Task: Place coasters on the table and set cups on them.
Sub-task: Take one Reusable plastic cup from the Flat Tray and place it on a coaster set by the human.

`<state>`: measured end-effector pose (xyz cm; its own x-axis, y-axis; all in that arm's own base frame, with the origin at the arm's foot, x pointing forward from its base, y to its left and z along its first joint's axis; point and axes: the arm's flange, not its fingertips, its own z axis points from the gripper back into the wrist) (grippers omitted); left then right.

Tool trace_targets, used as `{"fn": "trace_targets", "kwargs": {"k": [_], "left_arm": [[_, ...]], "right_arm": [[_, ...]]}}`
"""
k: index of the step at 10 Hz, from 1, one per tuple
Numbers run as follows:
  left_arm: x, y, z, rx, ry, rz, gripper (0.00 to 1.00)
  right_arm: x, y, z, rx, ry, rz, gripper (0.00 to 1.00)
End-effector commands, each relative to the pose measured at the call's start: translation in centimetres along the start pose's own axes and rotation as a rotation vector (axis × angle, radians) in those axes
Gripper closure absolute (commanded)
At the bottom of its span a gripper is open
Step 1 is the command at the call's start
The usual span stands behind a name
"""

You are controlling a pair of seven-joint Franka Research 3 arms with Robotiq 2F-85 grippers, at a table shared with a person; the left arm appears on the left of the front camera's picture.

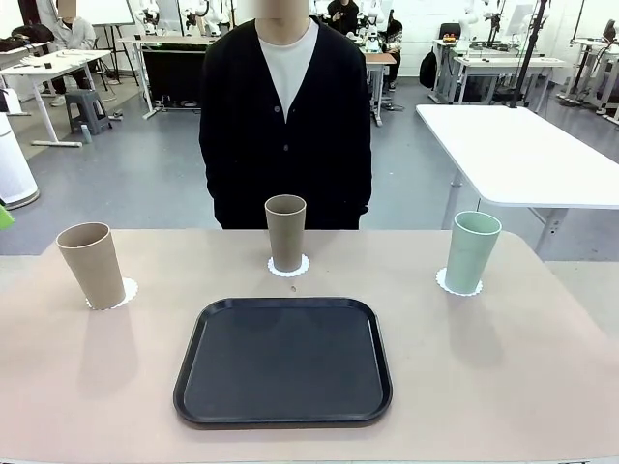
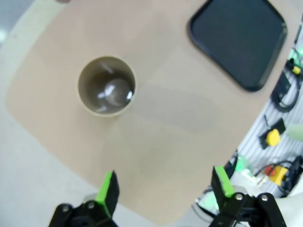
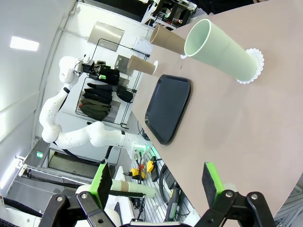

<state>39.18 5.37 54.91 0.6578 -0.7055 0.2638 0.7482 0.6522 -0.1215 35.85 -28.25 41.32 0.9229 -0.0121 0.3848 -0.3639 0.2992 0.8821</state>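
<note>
Coasters (image 1: pixel 289 268) mostly hidden under cups (image 1: pixel 285 232); left claw (image 2: pixel 163 189) and right claw (image 3: pixel 158 182) both wide, empty.

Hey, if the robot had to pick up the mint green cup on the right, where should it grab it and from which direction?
Probably the upper wall of the mint green cup, just below the rim, coming in level from the robot's side. It stands upright on its coaster, widens toward the top, has no handle, and nothing crowds it.

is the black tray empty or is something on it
Empty: the front view shows the black tray bare, with all three cups standing on coasters outside it.
</note>
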Motion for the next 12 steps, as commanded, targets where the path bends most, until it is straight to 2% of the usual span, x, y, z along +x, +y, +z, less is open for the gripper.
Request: {"fn": "trace_targets", "kwargs": {"k": [1, 3, 4, 5, 6, 8, 9, 12], "left_arm": [[-0.1, 0.0, 0.3, 0.005, 0.017, -0.025, 0.00], [0.1, 0.0, 0.0, -0.001, 0.000, -0.002, 0.00], [-1.3, -1.7, 0.6, -0.145, -0.174, 0.115, 0.00], [-2.8, -2.2, 1.1, -0.296, -0.265, 0.200, 0.00], [-4.8, -2.5, 0.8, -0.427, -0.349, 0.293, 0.00], [-7.7, -0.6, 0.0, -0.680, -0.447, 0.429, 0.00], [-9.0, -0.1, -1.0, -0.693, -0.471, 0.469, 0.00], [-13.5, 4.6, -4.2, -0.803, -0.564, 0.594, 0.00]], "right_arm": [[0.0, 0.1, -0.2, -0.007, 0.000, -0.008, 0.00], [0.0, 0.1, -0.2, -0.007, 0.000, -0.008, 0.00], [0.0, 0.1, -0.2, -0.007, 0.000, -0.008, 0.00], [0.0, 0.1, -0.2, -0.007, 0.000, -0.008, 0.00], [0.0, 0.1, -0.2, -0.007, 0.000, -0.008, 0.00], [0.0, 0.1, -0.2, -0.007, 0.000, -0.008, 0.00], [0.0, 0.1, -0.2, -0.007, 0.000, -0.008, 0.00], [0.0, 0.1, -0.2, -0.007, 0.000, -0.008, 0.00]]}}
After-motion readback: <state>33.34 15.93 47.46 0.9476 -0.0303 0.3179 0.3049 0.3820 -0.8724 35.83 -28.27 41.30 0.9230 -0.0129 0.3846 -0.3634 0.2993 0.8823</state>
